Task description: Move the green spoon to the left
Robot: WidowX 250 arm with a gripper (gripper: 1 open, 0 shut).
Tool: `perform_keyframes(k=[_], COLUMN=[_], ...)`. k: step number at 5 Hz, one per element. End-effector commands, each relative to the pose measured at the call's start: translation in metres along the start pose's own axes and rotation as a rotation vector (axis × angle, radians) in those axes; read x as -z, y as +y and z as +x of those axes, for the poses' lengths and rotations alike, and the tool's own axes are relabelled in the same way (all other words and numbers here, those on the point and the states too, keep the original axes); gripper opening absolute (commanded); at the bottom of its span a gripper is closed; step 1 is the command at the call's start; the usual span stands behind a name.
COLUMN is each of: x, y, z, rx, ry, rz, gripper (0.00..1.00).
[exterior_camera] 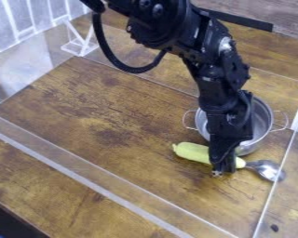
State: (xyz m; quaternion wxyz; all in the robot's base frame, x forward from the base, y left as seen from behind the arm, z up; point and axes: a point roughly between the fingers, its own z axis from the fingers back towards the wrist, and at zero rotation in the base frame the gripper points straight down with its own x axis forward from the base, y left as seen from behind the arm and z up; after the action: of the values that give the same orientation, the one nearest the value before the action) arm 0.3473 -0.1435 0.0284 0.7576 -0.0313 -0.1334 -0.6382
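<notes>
The green spoon lies low on the wooden table at the right, its thick yellow-green handle pointing left and its small metal bowl to the right. My gripper points steeply down onto the handle's right part, its fingers on either side of it and shut on the spoon. The black arm reaches in from the top and covers the middle of the spoon. Just behind the spoon stands the round steel pot, partly hidden by the arm.
A clear acrylic wall runs along the front and another along the right, close to the spoon's bowl. A clear plastic stand sits at the back left. Bare wood stretches left of the spoon.
</notes>
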Motion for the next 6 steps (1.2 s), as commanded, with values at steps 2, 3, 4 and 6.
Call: perform_keyframes(k=[2, 3, 4, 6], x=[-0.043, -0.043, -0.046, -0.059], y=[0.005, -0.005, -0.003, 0.009], z=[0.004, 0.003, 0.007, 0.007], rx=[-0.034, -0.053, 0.023, 0.140], ry=[-0.031, -0.025, -0.028, -0.034], rz=[0.064, 0.063, 0.038, 0.002], gripper=[0.00, 0.00, 0.00, 0.00])
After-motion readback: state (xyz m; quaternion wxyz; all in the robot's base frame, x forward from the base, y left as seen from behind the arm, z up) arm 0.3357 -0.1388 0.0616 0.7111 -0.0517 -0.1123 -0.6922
